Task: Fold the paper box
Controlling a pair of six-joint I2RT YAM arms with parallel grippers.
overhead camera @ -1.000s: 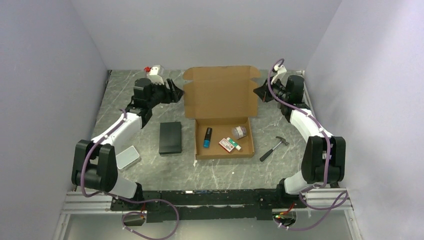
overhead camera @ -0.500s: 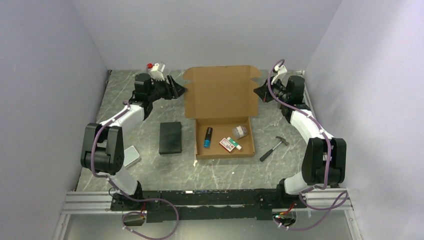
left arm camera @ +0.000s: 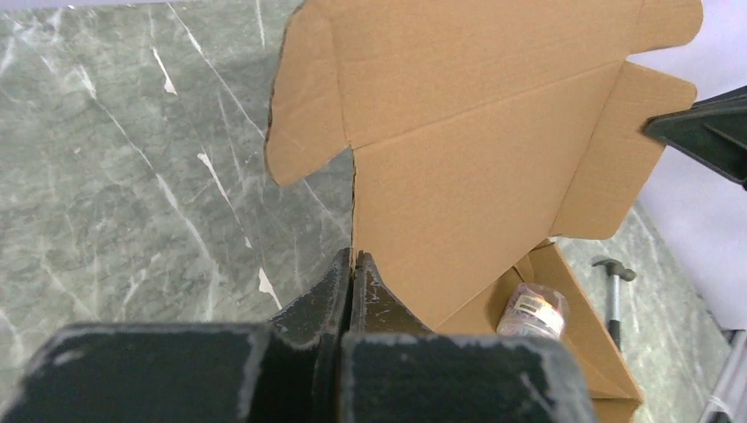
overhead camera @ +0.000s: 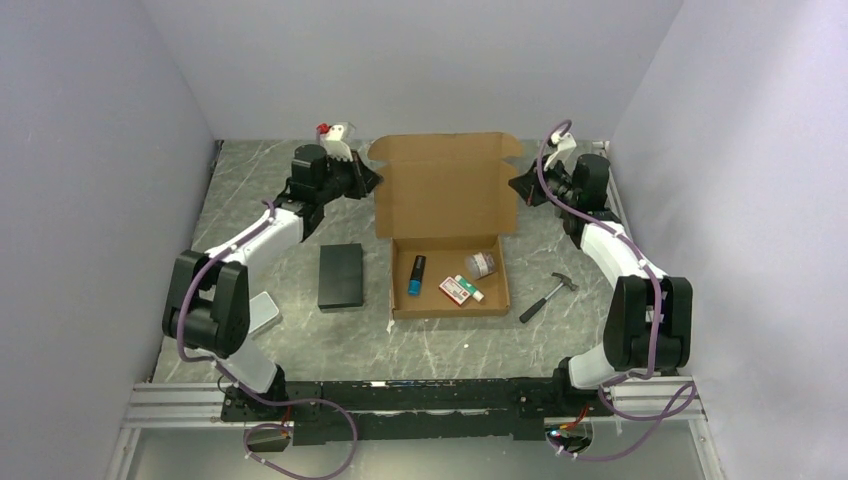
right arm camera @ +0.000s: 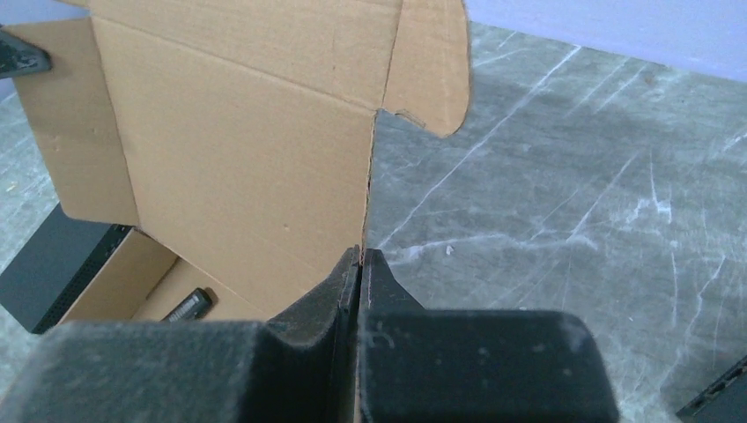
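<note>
The paper box (overhead camera: pixel 440 190) is brown cardboard, its tray on the table and its lid raised toward the back wall. My left gripper (overhead camera: pixel 371 181) is shut on the lid's left edge, which shows pinched between the fingers in the left wrist view at the gripper (left arm camera: pixel 354 261) under the lid (left arm camera: pixel 476 150). At the other side, my right gripper (overhead camera: pixel 516 188) is shut on the lid's right edge. In the right wrist view that edge of the lid (right arm camera: pixel 238 150) runs into the closed gripper (right arm camera: pixel 361 256).
Inside the tray lie a blue-and-black tube (overhead camera: pixel 415 274), a small red-and-white pack (overhead camera: pixel 456 290) and a small jar (overhead camera: pixel 479 264). A black block (overhead camera: pixel 341 275) lies left of the box, a grey tin (overhead camera: pixel 262 312) by the left arm, a hammer (overhead camera: pixel 547 296) at the right.
My left arm swung right to the lid's left edge and its jaws closed on it. The right gripper kept its hold and the lid shifted slightly.
</note>
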